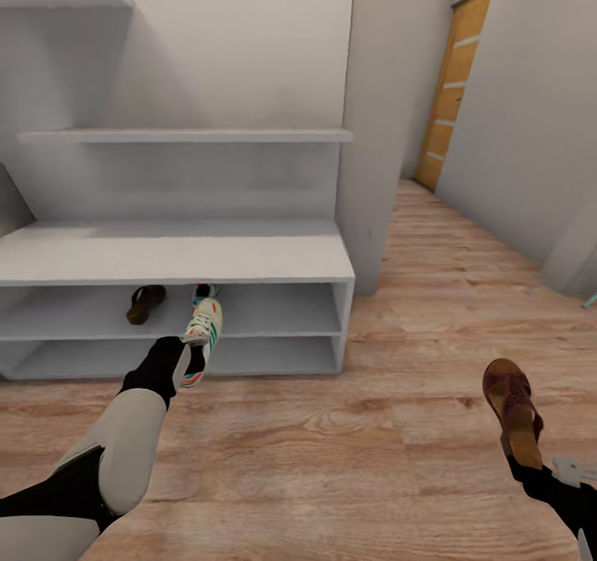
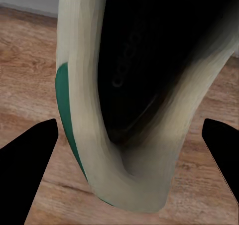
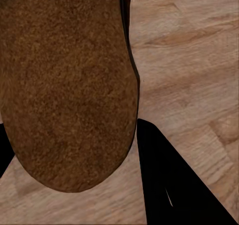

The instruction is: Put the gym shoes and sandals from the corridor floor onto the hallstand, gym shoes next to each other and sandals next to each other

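In front of the hallstand (image 1: 174, 256), the left gripper (image 1: 184, 362) holds a gym shoe (image 1: 201, 329) whose toe points into the upper tier beside a shelved sandal (image 1: 146, 303), while the nearer right gripper (image 1: 531, 466) grips another sandal (image 1: 512, 408) over the corridor floor (image 1: 348, 453).
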